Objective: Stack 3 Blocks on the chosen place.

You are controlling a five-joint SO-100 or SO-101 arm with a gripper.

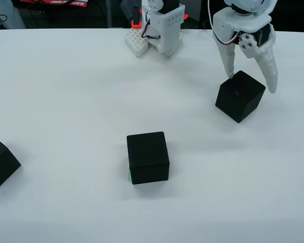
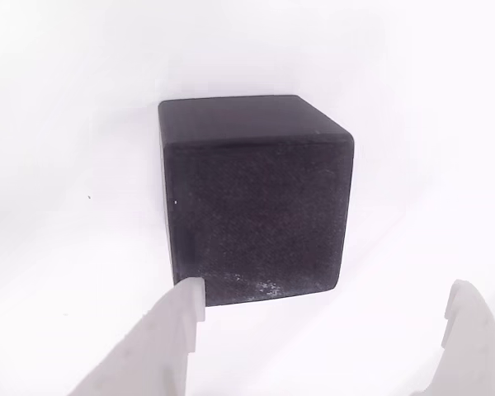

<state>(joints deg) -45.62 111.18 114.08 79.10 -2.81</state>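
White fingers [image 2: 177, 330] spread apart straddle one black block [image 2: 256, 198]; the table view shows two more blocks [image 1: 148, 157].

Even, bright light is cast from overhead; the white tabletop [image 1: 66, 101] is nearly washed out in the view that rides on the gripper. Soft, faint shadows are thrown beside the matte black cubes [image 1: 148, 157]. Focus is kept reasonably sharp.

Front view: middle block [image 1: 148, 157] near table [image 1: 66, 91] centre, sitting on chosen place [image 1: 129, 176], sliver poking out at its lower left. Second block [image 1: 0, 163] far left, cut by edge. Third block [image 1: 240, 95] upper right, turned corner-on, between fingers of my gripper [image 1: 251, 84]. My base [image 1: 162, 25] behind, at back edge.
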